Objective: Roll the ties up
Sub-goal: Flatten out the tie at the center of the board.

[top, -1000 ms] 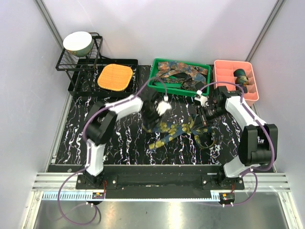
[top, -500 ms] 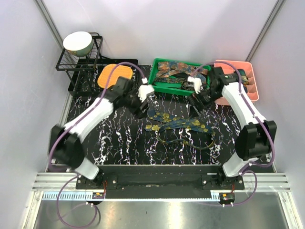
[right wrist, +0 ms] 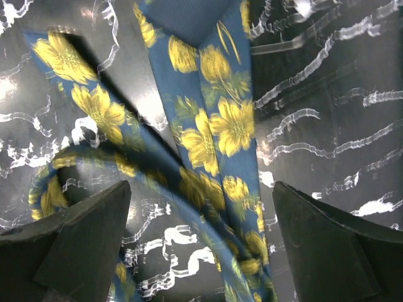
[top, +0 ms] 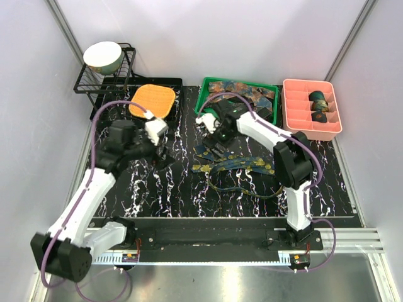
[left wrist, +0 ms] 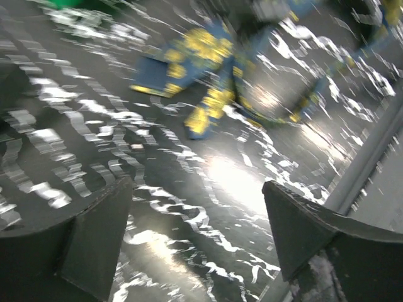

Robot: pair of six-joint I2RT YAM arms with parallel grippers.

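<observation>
Moved: left gripper (top: pixel 165 156) back from the green tray (top: pixel 201 100) toward 8 o'clock, off to the mat's left half; right gripper (top: pixel 214 139) swung across from the 2 o'clock side to the blue tie's left end; blue tie (top: pixel 242 165) lying as half a second ago.
Blue tie, place: flat on the black marbled mat (top: pixel 145 189), middle of the table, just below the green tray.
Blue tie, long axis: roughly 9 to 3 o'clock, right end dipping slightly toward 4.
Blue tie, pointing: doubled back on itself; both tips toward 9 o'clock, fold at 3 o'clock, thin loop trailing toward 6.
Left gripper: fingers spread wide, holding nothing, over bare mat (left wrist: pixel 196 189); blue tie ahead of it and apart (left wrist: pixel 208 69), blurred.
Right gripper: fingers spread wide, holding nothing, above the yellow-flowered blue tie (right wrist: pixel 220 126), 1 finger each side (right wrist: pixel 201 189).
Loose ties (top: pixel 242 93): heaped in the green tray, 12 o'clock.
Rolled ties (top: pixel 318 99): 2 coils in the pink tray (top: pixel 288 104), 2 o'clock.
</observation>
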